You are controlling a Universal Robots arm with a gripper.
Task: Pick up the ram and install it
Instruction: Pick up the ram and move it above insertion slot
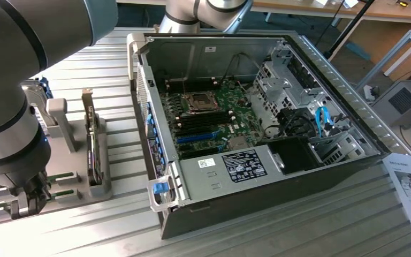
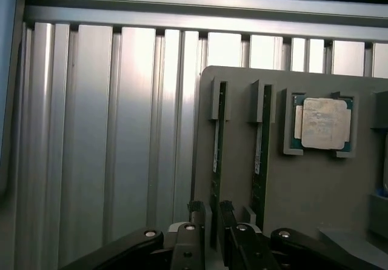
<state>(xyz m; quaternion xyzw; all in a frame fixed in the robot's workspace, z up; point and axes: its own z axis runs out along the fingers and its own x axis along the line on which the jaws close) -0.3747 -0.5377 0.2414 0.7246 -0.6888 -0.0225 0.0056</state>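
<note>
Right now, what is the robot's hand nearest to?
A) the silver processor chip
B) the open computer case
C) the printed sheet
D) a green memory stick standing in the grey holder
D: the hand straddles one memory stick in the grey holder, with a finger on each side.

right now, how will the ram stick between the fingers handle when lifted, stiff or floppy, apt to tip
The ram is a thin flat board, so probably stiff and light. It stands on edge in a slot of the grey holder, so it should lift straight out but might bind if tilted. The open gripper straddles it; a weak pinch may let it twist.
</note>
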